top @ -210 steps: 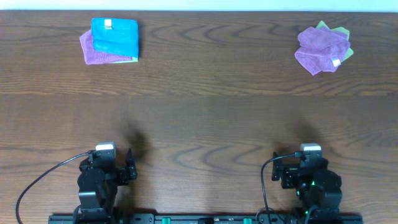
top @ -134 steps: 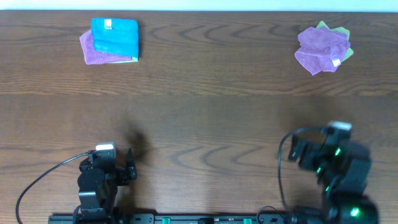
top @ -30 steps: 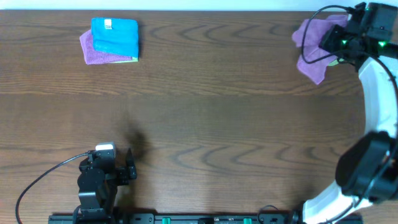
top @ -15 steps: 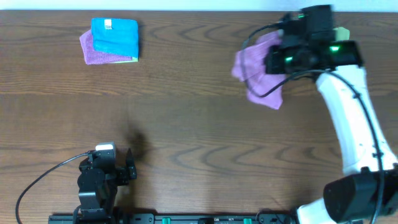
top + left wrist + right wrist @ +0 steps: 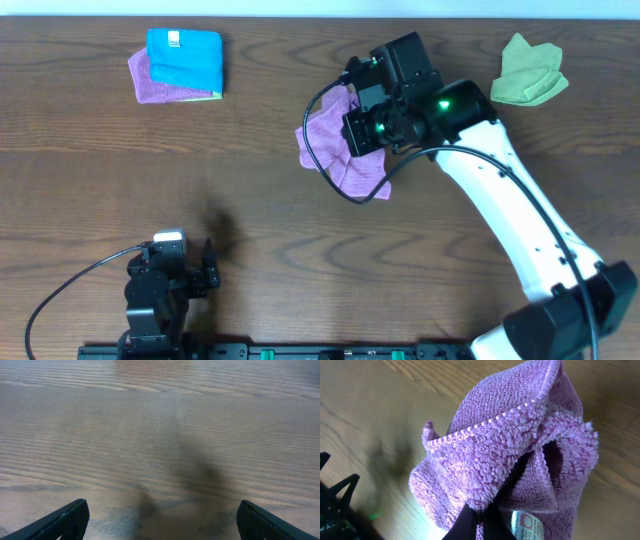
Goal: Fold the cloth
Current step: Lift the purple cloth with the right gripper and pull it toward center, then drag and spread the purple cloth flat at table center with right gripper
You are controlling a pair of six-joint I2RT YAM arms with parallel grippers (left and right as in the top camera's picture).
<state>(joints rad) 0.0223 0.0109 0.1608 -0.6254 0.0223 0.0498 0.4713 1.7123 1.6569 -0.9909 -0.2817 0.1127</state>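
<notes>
The cloth (image 5: 338, 152) is lilac-purple and bunched, hanging from my right gripper (image 5: 366, 126) over the middle of the table, right of centre. In the right wrist view the cloth (image 5: 510, 450) fills the frame in crumpled folds, its white tag (image 5: 527, 522) near the bottom. My right gripper (image 5: 480, 519) is shut on a pinch of its fabric. My left gripper (image 5: 205, 268) rests at the near left edge, far from the cloth. Its fingers (image 5: 65, 520) stand wide apart over bare wood, with nothing between them; the left gripper (image 5: 160, 521) is open.
A lime-green cloth (image 5: 530, 75) lies crumpled at the back right. At the back left a folded bright blue cloth (image 5: 185, 58) sits on top of a folded purple one (image 5: 148, 82). The right arm's white links stretch from the near right edge to mid-table.
My right arm has swung left and nearer from the back right corner, carrying the lilac cloth and leaving the green cloth behind. The left arm has not moved.
</notes>
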